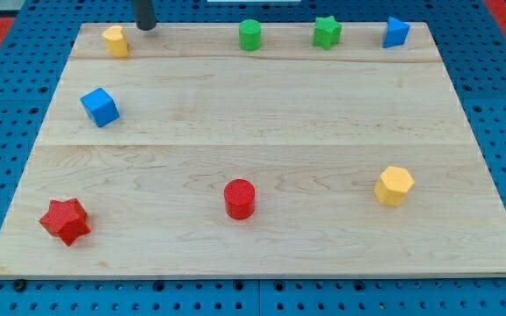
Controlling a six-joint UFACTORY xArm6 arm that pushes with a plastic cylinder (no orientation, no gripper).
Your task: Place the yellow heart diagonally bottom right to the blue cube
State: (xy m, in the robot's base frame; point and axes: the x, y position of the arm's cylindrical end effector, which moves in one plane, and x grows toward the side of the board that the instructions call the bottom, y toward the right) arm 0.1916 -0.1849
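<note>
Clawless, so nothing is clenched or released, my tip (146, 27) sits at three o'clock of the light, rigid, slidable yellow heart (115, 40); push its upper-left face toward five o'clock of the blue cube (100, 106).

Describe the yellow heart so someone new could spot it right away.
Start at the wooden board's top left corner. The yellow heart sits there, just left of my tip. The other yellow block, a hexagon, lies far off at the bottom right.

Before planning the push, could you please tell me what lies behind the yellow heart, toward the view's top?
Behind the yellow heart only a thin strip of board shows, then the blue pegboard. My tip stands just to its right, apart from it. Nothing looks hidden.
</note>
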